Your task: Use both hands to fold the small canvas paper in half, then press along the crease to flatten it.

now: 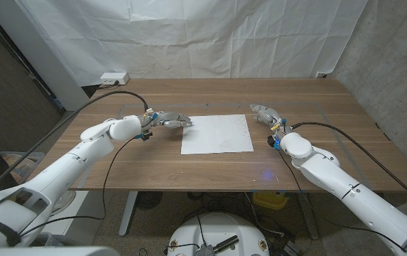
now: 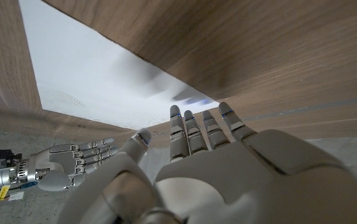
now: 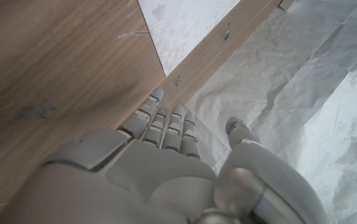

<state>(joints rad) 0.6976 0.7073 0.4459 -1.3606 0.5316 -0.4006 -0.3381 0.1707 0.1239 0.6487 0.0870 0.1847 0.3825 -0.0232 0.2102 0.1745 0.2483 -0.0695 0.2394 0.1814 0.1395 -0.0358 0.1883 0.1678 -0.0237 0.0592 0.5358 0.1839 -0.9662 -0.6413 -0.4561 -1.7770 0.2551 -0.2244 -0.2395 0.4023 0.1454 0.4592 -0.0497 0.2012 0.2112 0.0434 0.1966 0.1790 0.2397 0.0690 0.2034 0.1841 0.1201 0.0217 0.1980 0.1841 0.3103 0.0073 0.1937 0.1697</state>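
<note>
My left hand (image 1: 169,120) hangs unclenched at the canvas paper's (image 1: 217,134) left edge, my right hand (image 1: 266,114) unclenched, holding nothing, near its far right corner; the sheet lies flat mid-worktop (image 1: 153,160); uneven lifts could skid it or skew the crease.

Both arms reach in over the tabletop (image 1: 189,167) from the near corners, elbows out wide. The left hand (image 1: 166,120) stretches toward the middle with its fingers (image 2: 194,134) held straight and close together, gripping nothing. The right hand (image 1: 266,114) points away from the robot, fingers (image 3: 162,127) extended side by side, thumb apart, also holding nothing.
</note>
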